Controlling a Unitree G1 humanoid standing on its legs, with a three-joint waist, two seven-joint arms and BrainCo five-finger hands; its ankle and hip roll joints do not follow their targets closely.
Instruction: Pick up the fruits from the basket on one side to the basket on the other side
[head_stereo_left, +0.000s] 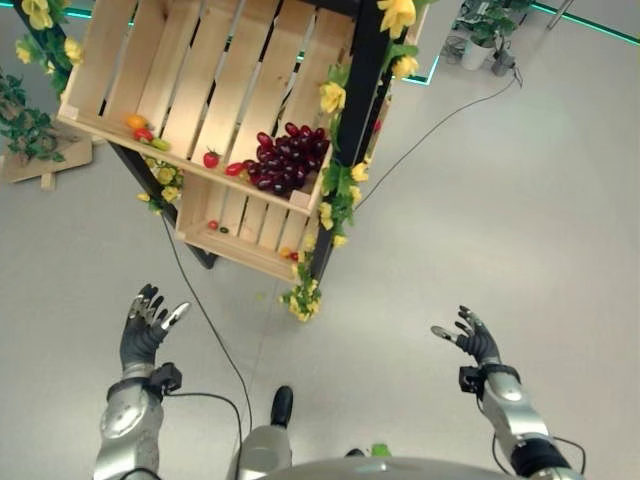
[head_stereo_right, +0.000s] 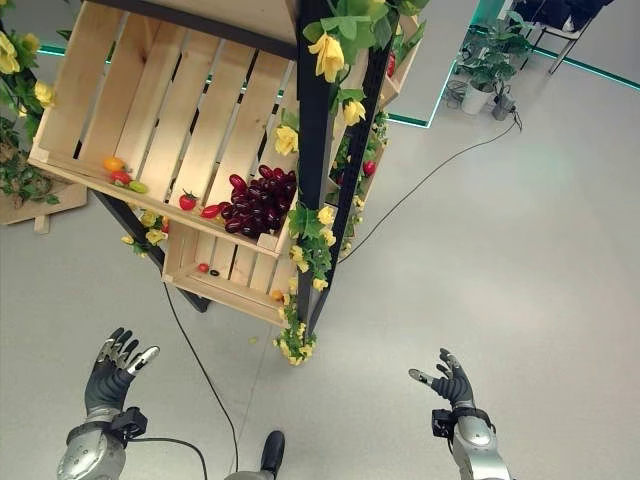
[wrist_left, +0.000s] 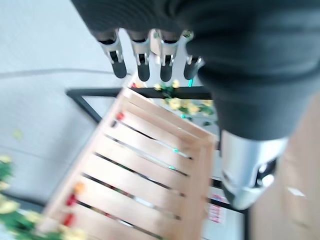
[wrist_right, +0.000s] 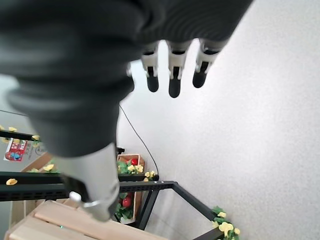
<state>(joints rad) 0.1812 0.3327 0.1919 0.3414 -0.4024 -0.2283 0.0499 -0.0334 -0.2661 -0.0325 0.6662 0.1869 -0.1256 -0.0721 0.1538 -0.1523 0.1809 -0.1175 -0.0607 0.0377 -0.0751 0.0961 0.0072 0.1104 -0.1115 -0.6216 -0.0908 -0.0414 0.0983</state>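
Observation:
A slatted wooden crate (head_stereo_left: 190, 80) on a black rack holds a bunch of dark red grapes (head_stereo_left: 287, 157), a red tomato (head_stereo_left: 211, 158), a red pepper (head_stereo_left: 234, 168) and small orange, red and green fruits (head_stereo_left: 143, 130) at its left corner. A lower crate (head_stereo_left: 240, 225) holds a few small fruits (head_stereo_left: 212, 225). My left hand (head_stereo_left: 145, 328) hangs open above the floor, below and left of the crates. My right hand (head_stereo_left: 470, 338) is open too, far to the right, holding nothing.
Yellow artificial flowers (head_stereo_left: 337, 180) with green leaves wind down the black rack post (head_stereo_left: 355, 110). A black cable (head_stereo_left: 440, 120) crosses the grey floor. Potted plants (head_stereo_left: 485, 35) stand at the far right. A wooden stand with greenery (head_stereo_left: 35, 150) is at the left.

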